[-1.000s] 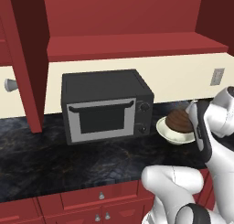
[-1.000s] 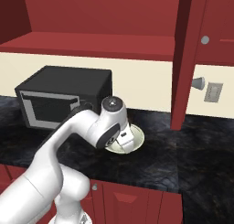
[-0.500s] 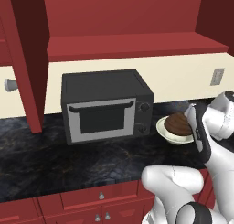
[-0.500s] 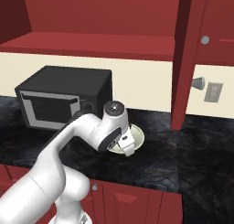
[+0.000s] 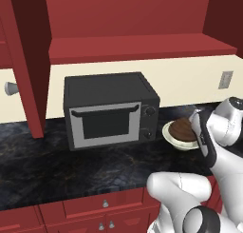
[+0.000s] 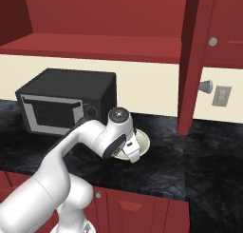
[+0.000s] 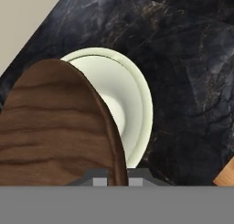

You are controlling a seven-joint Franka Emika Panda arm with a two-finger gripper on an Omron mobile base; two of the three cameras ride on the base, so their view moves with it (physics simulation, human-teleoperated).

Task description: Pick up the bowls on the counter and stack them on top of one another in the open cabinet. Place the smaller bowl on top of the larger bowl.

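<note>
Two bowls in all: one dark brown bowl (image 5: pixel 184 128) and one wider cream-white bowl (image 5: pixel 170 136), both at about 3 o'clock in the left base view, the brown one over the cream one. One black microwave (image 5: pixel 109 109) stands on the surface (image 5: pixel 57 170), near the centre of that view, with two round knobs (image 5: pixel 150 111) on its front panel at the right. One wall socket plate (image 5: pixel 226 80) sits at 2 o'clock. One open cabinet (image 5: pixel 133 46) with a single red shelf runs across 12 o'clock. Three silver drawer knobs (image 5: pixel 105 204) show along 6 o'clock. One cabinet door handle (image 6: pixel 206 86) sticks out at 3 o'clock in the right base view.
</note>
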